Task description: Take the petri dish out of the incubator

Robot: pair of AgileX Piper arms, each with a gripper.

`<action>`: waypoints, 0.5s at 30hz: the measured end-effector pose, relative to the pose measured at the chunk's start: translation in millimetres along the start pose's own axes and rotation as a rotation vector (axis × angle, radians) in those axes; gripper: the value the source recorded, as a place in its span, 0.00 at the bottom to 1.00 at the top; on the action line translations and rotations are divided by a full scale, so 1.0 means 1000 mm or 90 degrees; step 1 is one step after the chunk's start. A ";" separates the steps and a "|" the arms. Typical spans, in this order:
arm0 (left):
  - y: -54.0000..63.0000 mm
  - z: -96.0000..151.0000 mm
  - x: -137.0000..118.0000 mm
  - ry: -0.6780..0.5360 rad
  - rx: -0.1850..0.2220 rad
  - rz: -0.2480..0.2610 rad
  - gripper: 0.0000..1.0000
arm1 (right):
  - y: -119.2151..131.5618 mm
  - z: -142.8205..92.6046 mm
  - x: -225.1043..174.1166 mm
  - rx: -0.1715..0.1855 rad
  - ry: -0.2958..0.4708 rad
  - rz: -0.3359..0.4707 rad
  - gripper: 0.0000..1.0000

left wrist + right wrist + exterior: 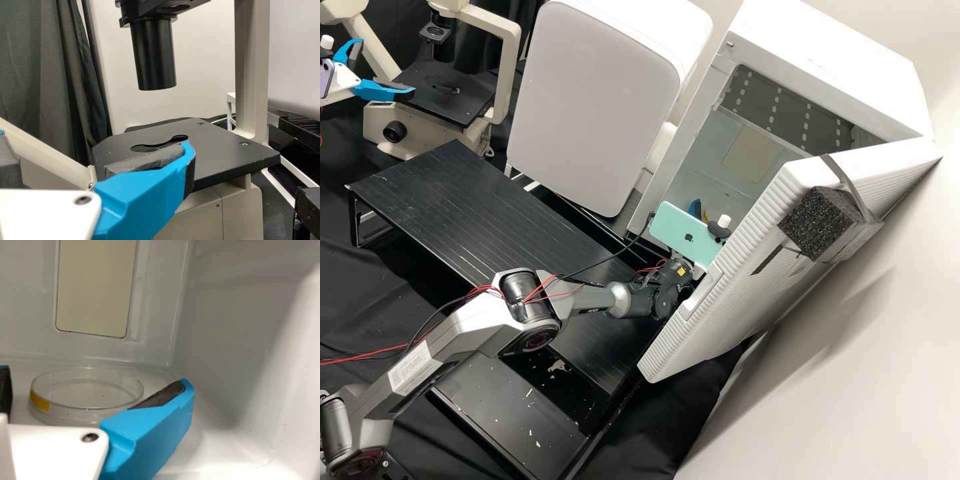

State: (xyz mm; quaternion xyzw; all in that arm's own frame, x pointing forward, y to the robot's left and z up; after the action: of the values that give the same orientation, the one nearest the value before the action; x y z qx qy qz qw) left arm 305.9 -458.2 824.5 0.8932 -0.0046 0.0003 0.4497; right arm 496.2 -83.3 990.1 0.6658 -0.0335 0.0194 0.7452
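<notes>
The right gripper [697,209] is inside the incubator [823,41], partly hidden behind the mint phone on its arm. In the right wrist view, the clear petri dish [86,392] with a yellow tape patch lies flat on the white incubator floor. It sits between and just beyond the spread fingertips of the right gripper [95,379], and the near blue finger covers part of its rim. At the upper left, by the microscope, the left gripper [383,68] stands open and empty. The left wrist view has the left gripper [95,142] in front of the microscope stage [225,152].
The incubator's door [733,267] stands open beside the right arm, with a black foam block [820,223] on it. A white rounded appliance [593,100] and a black slatted platform [453,207] lie to its left.
</notes>
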 end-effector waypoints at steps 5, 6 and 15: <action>0.000 0.000 0.000 0.000 0.000 0.000 1.00 | 0.000 0.002 0.001 0.000 -0.005 0.000 0.00; 0.000 0.000 0.000 0.000 0.000 0.000 1.00 | 0.000 0.002 0.001 0.000 -0.005 0.000 0.00; 0.000 0.000 0.000 0.000 0.000 0.000 1.00 | 0.000 0.002 0.002 -0.001 -0.007 0.001 0.00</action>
State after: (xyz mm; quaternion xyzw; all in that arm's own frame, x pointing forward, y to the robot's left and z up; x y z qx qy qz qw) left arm 305.9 -458.2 824.5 0.8932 -0.0046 0.0003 0.4497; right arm 497.8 -84.9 990.8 0.6650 -0.0380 0.0163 0.7457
